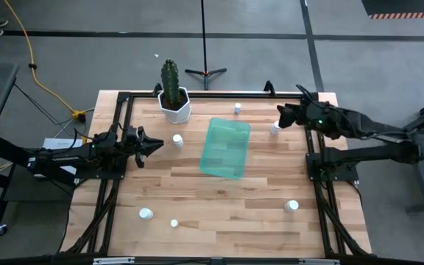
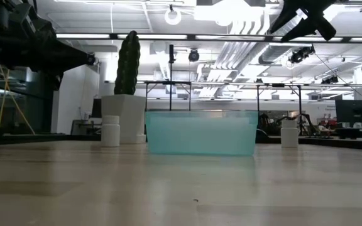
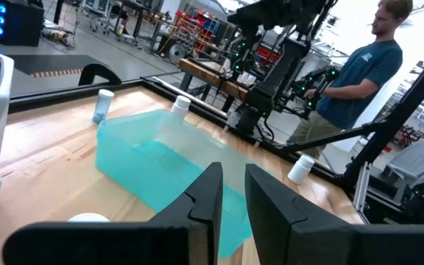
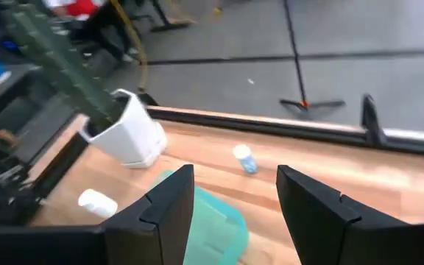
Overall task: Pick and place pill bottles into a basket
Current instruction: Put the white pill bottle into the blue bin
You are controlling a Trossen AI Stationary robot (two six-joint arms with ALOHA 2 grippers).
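Note:
The teal basket (image 1: 227,147) lies flat at mid-table, with nothing in it that I can see. Several small white pill bottles stand on the wood around it: one by its left side (image 1: 177,140), one at the far edge (image 1: 237,108), one at its far right corner (image 1: 275,128), one near right (image 1: 292,206), two near left (image 1: 146,214). My right gripper (image 4: 234,195) is raised at the table's far right, tipped downward, open and empty, above the bottle at the basket's far right corner. My left gripper (image 3: 232,195) waits level at the left edge, a narrow gap between its fingers, nothing in it.
A cactus in a white hexagonal pot (image 1: 174,99) stands at the far left of the table. A dark frame rail (image 1: 197,93) runs along the table's edges. A person (image 3: 359,81) stands beyond the right side. A stand's foot (image 1: 205,72) is on the floor behind.

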